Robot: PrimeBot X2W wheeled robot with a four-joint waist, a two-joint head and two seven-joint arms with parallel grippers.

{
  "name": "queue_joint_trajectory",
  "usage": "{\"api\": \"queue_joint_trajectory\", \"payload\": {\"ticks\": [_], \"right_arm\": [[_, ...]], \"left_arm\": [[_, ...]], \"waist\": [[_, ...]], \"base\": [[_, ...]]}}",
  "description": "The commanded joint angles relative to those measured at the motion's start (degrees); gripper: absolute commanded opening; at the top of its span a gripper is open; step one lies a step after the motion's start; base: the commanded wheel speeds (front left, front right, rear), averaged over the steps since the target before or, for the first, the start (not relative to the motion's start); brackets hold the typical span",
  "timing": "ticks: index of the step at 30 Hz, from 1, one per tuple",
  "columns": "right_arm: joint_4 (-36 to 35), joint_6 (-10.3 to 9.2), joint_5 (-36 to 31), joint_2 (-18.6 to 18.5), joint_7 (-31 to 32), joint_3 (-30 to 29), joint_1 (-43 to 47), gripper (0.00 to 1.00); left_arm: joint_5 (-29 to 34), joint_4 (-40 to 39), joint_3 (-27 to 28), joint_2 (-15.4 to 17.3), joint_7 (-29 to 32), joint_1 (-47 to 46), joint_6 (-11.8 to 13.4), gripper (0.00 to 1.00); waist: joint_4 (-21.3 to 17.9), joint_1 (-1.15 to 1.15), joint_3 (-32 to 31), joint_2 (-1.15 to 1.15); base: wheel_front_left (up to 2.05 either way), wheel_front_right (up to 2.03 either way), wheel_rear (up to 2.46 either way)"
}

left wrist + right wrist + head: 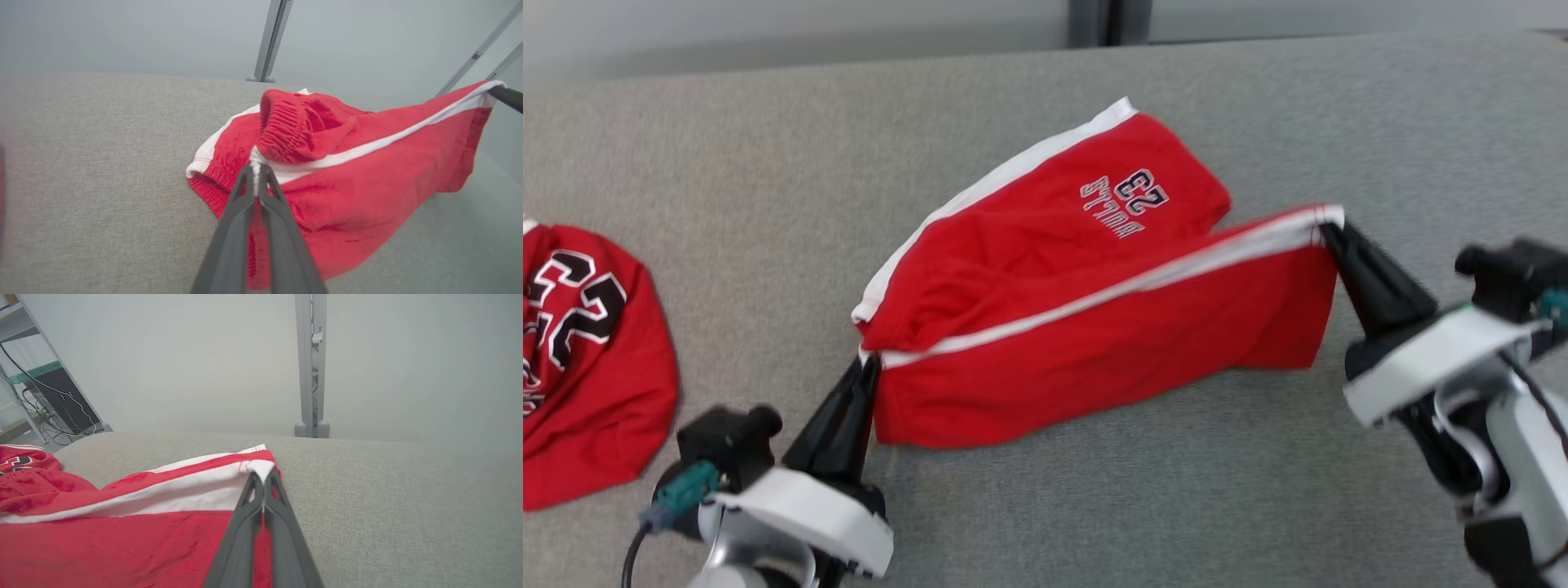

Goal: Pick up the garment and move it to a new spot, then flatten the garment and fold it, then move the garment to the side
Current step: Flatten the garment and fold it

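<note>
The garment is a pair of red shorts (1094,327) with a white side stripe and a "23" print, stretched between both grippers above the grey table (1094,506). My left gripper (872,359) is shut on the waistband corner (255,161) at the lower left. My right gripper (1327,231) is shut on the leg-hem corner (261,467) at the right. The near half hangs lifted as a taut panel; the far half with the print (1123,200) lies folded on the table behind it.
A second red jersey (588,367) with black-and-white numbers lies at the table's left edge, also seen as the red jersey (24,465) in the right wrist view. A grey post (311,363) stands behind the table's far edge. Shelves with cables (45,400) stand beyond the left.
</note>
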Motion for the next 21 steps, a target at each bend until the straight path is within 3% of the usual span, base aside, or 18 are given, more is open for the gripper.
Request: {"api": "queue_joint_trajectory", "payload": {"ticks": [1,10,21], "right_arm": [[0.84,0.01,0.78,-0.69,-0.6,0.55,-2.0,0.0],[14.28,0.02,5.72,-6.25,-3.95,10.95,-24.35,0.0],[32.66,0.01,13.95,-7.48,-8.2,22.74,-42.32,0.0]], "left_arm": [[-0.38,0.21,0.31,-0.23,-0.26,-1.76,-0.54,0.0],[-2.46,4.29,-0.48,-3.3,-0.68,-13.06,-4.47,0.0],[-5.19,12.93,-1.19,-8.9,-3.13,-21.88,-6.88,0.0]], "waist": [[2.68,0.0,3.4,0.0],[9.61,0.0,10.14,0.0],[13.27,0.0,14.47,0.0]], "base": [[0.0,0.0,0.0],[0.0,0.0,0.0],[0.0,0.0,0.0]]}}
